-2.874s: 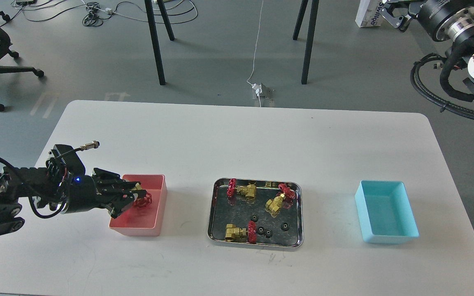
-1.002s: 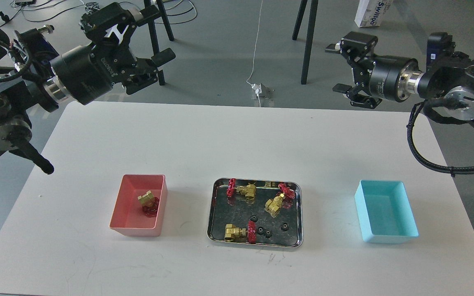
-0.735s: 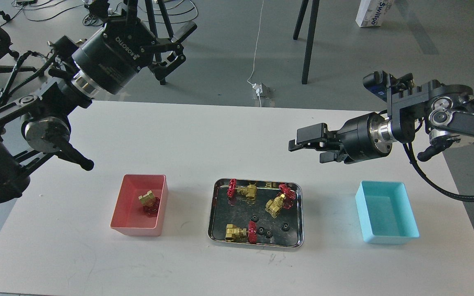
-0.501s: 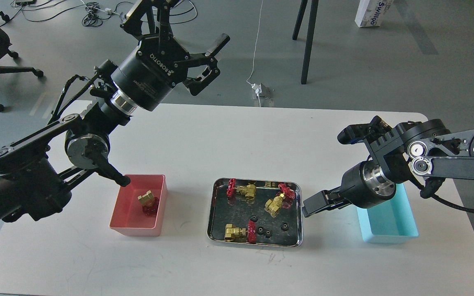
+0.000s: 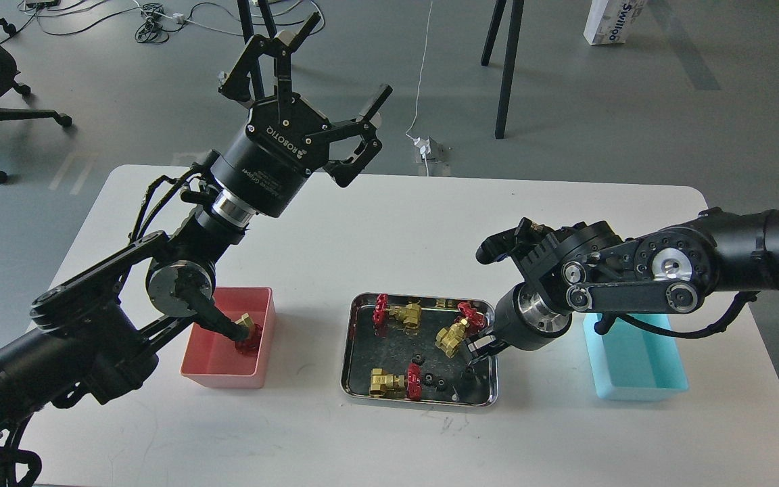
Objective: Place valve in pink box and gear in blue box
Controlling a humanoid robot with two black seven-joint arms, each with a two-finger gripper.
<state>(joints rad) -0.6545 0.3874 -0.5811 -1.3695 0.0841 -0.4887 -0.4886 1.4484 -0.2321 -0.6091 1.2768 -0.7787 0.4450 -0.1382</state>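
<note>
One valve (image 5: 247,329) lies in the pink box (image 5: 222,379), partly behind my left arm's elbow. Three more valves (image 5: 396,312) (image 5: 456,333) (image 5: 393,383) lie in the steel tray. Small black gears (image 5: 418,358) (image 5: 441,385) lie in the tray's front half. My left gripper (image 5: 343,78) is open and empty, raised high over the table's far side. My right gripper (image 5: 473,355) points down into the tray's right side, over the spot where a gear lay. Its dark fingers cannot be told apart. The blue box (image 5: 640,368) holds nothing visible, and my right arm crosses its far end.
The shiny steel tray (image 5: 416,401) sits mid-table between the two boxes. My left arm's links pass high over the pink box's far left part. Black stand legs (image 5: 508,67) and a cable are on the floor beyond the table's far edge.
My left gripper let go of a valve in the pink box, then rose and swung toward the table's far middle. My right arm came in from the right and dropped into the tray's right side.
</note>
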